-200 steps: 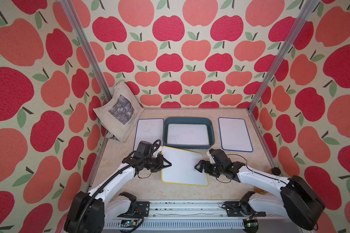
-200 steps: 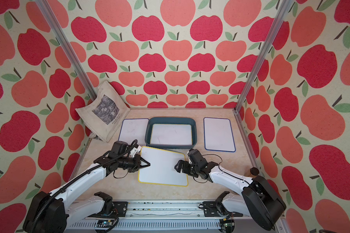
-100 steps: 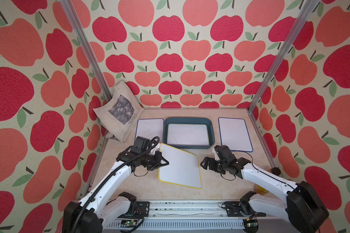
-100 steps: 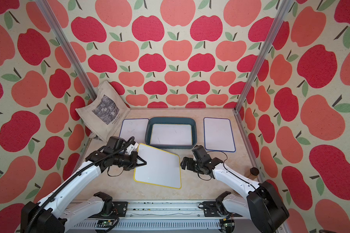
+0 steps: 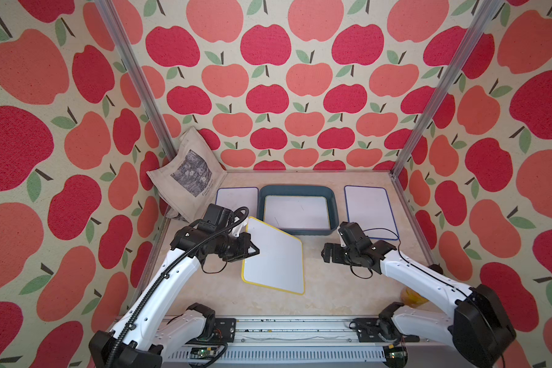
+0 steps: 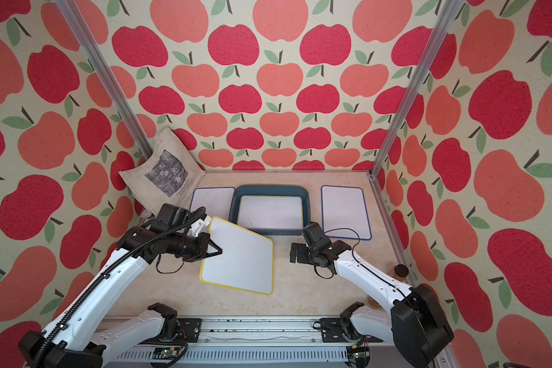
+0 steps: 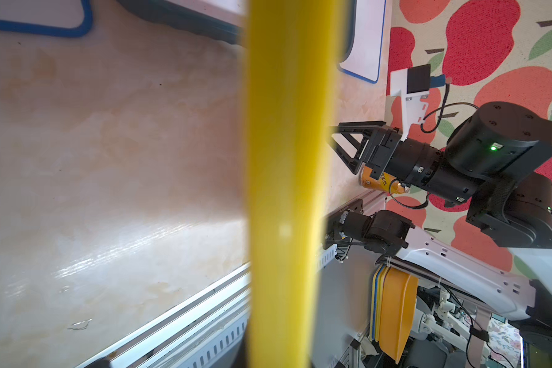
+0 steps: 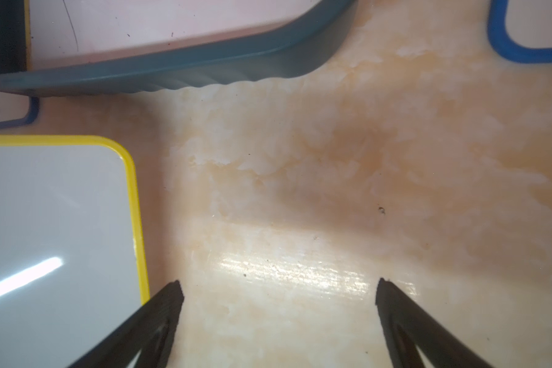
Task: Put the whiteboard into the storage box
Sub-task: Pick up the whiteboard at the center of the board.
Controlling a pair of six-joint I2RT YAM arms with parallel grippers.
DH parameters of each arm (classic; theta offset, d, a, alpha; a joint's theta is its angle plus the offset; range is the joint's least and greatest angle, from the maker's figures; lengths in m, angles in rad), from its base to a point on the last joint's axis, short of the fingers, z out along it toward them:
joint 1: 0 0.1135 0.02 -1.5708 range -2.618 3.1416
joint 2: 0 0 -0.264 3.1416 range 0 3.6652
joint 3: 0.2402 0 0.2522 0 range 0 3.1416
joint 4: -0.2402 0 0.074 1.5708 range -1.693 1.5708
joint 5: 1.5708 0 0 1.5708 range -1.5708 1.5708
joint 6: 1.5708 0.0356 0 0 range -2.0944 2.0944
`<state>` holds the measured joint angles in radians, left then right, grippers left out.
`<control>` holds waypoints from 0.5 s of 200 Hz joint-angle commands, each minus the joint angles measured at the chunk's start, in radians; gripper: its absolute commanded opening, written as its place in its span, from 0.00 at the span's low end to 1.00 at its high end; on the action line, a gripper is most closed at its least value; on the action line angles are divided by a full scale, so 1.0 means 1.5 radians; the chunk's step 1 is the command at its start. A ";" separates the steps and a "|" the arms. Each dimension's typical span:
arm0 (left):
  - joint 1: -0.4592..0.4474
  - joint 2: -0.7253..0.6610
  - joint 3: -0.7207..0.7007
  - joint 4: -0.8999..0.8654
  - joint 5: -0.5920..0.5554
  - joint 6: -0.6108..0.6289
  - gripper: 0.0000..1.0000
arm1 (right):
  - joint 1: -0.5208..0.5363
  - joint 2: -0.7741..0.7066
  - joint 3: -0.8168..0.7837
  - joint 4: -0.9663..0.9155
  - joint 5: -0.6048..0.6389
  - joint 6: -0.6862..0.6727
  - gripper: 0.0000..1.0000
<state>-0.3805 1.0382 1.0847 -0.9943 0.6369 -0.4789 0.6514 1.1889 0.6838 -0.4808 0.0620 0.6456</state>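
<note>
Yellow-rimmed whiteboard (image 5: pixel 276 258) tilts askew just in front of the storage box (image 5: pixel 333 199), long axis running left-to-right, its left short edge pinched by the left gripper (image 5: pixel 255 252), while the right gripper (image 5: pixel 325 253) waits beside it, jaws spread and empty.

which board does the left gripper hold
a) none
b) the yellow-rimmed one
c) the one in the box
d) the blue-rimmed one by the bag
b: the left gripper is shut on the edge of the yellow-rimmed board.
</note>
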 commanded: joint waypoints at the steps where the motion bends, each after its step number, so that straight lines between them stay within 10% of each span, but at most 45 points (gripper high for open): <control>1: 0.006 0.005 0.065 -0.020 0.010 0.040 0.00 | -0.005 0.007 0.031 -0.043 0.050 -0.034 0.99; 100: 0.055 0.100 0.218 0.123 0.008 0.082 0.00 | -0.005 0.047 0.067 -0.063 0.103 -0.063 0.99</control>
<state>-0.3111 1.1599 1.3300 -0.9672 0.6167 -0.3767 0.6514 1.2331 0.7475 -0.5407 0.1875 0.5793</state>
